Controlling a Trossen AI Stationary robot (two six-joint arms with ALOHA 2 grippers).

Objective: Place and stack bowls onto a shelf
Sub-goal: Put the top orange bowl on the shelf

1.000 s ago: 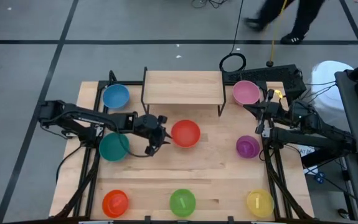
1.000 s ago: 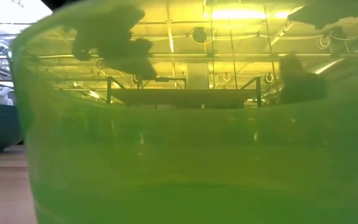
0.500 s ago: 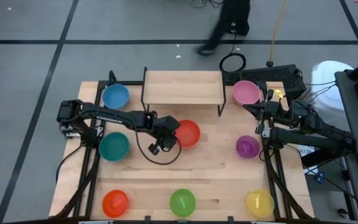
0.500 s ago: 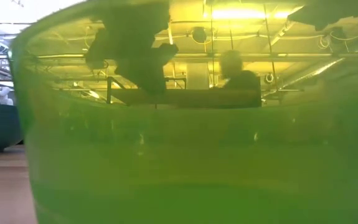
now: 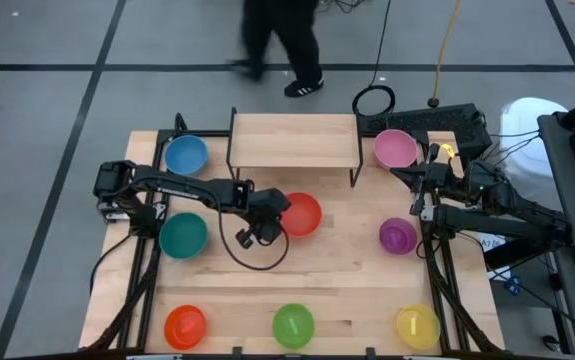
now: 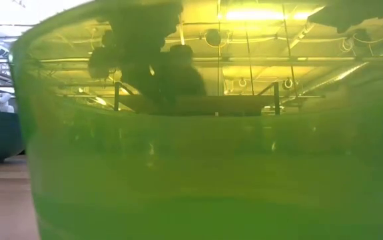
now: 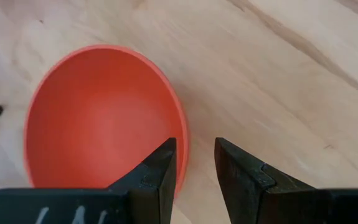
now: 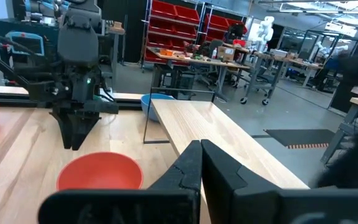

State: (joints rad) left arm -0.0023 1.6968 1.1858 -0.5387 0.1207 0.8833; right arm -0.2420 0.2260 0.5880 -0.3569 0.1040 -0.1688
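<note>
Where green bowl (image 6: 198,167) blocks low view, left hand (image 7: 194,163) spread astride red bowl (image 7: 101,118) rim

Industrial lab or workshop: red bin racks (image 8: 188,28), cluttered benches (image 8: 197,59) on casters, grey taped floor (image 5: 47,90), person (image 5: 282,45) walking past at 12 o'clock

- The left tool (image 5: 270,222) sits at the red bowl (image 5: 301,214), at its left rim, just in front of the shelf (image 5: 293,140).
- The right tool (image 5: 414,190) waits between the pink bowl (image 5: 395,148) and the purple bowl (image 5: 398,236).
- The blue bowl (image 5: 186,154) lies left of the shelf, the teal bowl (image 5: 183,236) nearer.
- Orange (image 5: 185,325), green (image 5: 293,324) and yellow (image 5: 417,325) bowls line the desk (image 5: 357,290) front edge.
- A person (image 5: 279,40) walks behind the desk.
</note>
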